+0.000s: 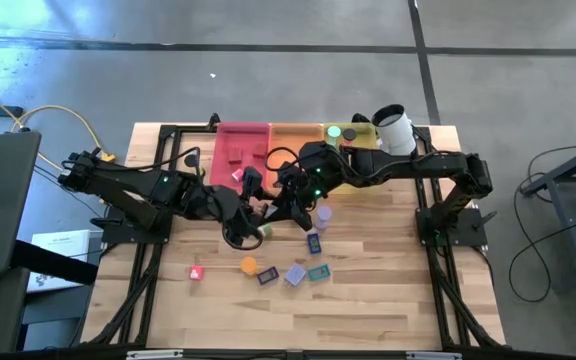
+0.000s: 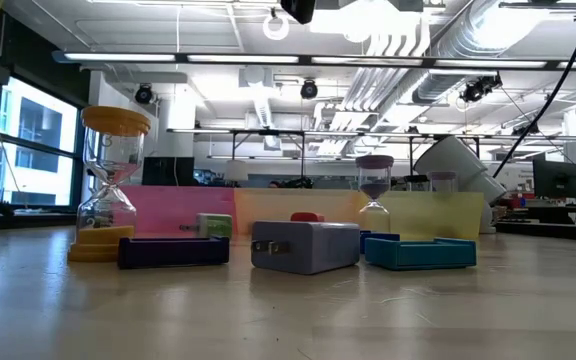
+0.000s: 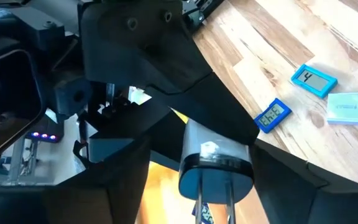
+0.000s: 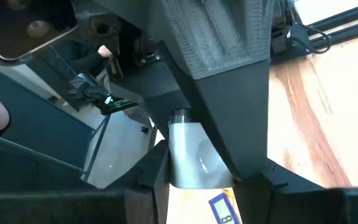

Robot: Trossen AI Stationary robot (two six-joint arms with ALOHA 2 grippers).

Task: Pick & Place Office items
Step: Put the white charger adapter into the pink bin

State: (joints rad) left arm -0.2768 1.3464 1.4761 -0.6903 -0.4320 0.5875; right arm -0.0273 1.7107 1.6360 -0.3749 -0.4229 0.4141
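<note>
Wooden slats form the table (image 1: 368,300), set on a grey concrete floor, with an open workshop visible beyond it in the low view. Three trays stand in a row along the far edge: pink tray (image 1: 230,142), orange tray (image 1: 290,135) and yellow tray (image 1: 361,137), with a white cup (image 1: 396,130) tilted just beside the yellow one. Office items lie scattered on the near half: a red block (image 1: 197,272), an orange roll (image 1: 249,265), a lavender block (image 1: 295,274), a teal rectangle (image 1: 318,271) and a dark blue rectangle (image 1: 314,243), well apart from the trays. Both arms meet at table centre, just in front of the trays. The left gripper (image 1: 251,222) and right gripper (image 1: 286,197) sit close together there, over a small yellowish piece (image 1: 265,230). The left wrist view shows a white and black two-pronged plug adapter between that gripper's fingers, jaws apart around it; whether they bear on it cannot be told. The right wrist view shows the plug adapter's white body between that gripper's fingers; its jaw state cannot be told. Judgement: a pick or hand-over at centre is in hand, with most items not yet placed. The next move calls for a firm closure on one piece, then a clear lift toward a tray without the arms fouling each other.
</note>
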